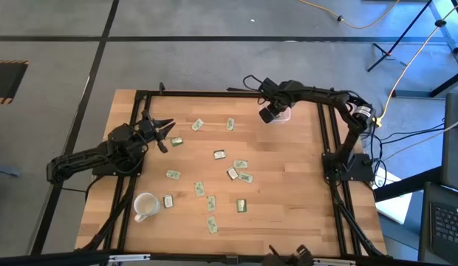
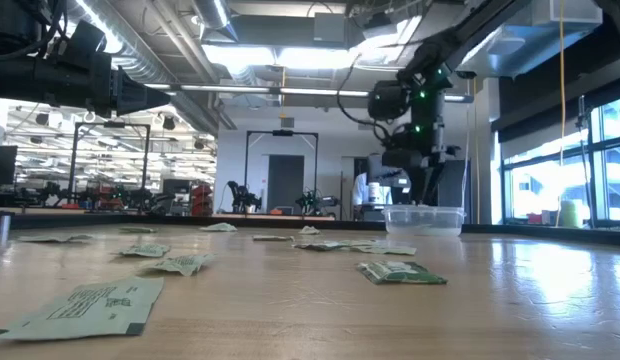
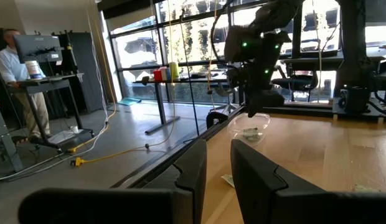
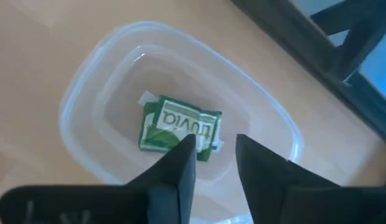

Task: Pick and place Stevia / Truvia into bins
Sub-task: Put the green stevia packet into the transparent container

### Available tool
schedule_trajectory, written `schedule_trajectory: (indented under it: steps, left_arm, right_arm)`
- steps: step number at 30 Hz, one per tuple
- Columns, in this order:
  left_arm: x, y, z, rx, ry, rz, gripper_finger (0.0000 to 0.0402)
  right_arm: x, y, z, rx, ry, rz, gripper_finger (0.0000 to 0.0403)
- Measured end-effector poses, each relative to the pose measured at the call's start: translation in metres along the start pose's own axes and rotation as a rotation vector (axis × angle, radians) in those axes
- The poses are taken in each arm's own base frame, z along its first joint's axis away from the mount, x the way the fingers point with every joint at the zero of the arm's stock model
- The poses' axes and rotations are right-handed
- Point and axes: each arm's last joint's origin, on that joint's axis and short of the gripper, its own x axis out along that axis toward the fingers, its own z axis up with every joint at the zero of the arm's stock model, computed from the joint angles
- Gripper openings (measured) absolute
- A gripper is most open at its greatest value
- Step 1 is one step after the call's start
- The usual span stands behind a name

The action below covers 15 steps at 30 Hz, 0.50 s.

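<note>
Several pale green and white Truvia sachets (image 1: 219, 154) lie flat and scattered over the middle of the wooden table (image 1: 303, 192). The clear shallow tub (image 1: 284, 115) stands near the far right corner. A few sachets lie overlapping on the tub's floor (image 4: 118, 106). My right gripper (image 4: 215, 152) hangs open straight above the tub (image 2: 422, 218), its fingers just about at the rim in the low view. My left gripper (image 1: 165, 131) is open and raised over the table's left side, with a sachet (image 1: 176, 140) lying just beside it.
A white handled mug (image 1: 144, 206) stands near the near left corner with sachets (image 1: 168, 200) around it. A black frame (image 1: 214, 93) runs along the table's edges. A person (image 3: 12, 62) stands at a desk beyond the table.
</note>
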Motion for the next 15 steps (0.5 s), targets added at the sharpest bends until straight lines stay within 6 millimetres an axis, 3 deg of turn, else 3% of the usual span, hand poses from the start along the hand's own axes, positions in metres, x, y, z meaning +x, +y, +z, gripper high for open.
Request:
schedule_trajectory:
  steps: [6,15]
  left_arm:
    - [0.0,0.0,0.0,0.0,0.001,0.0,0.0068]
    - [0.0,0.0,0.0,0.0,0.001,0.0,0.0068]
  right_arm:
    - [-0.032,0.053,-0.014,-0.283,-0.052,0.197,0.0122]
    - [-0.058,0.153,-0.072,-0.719,-0.219,0.357,0.0122]
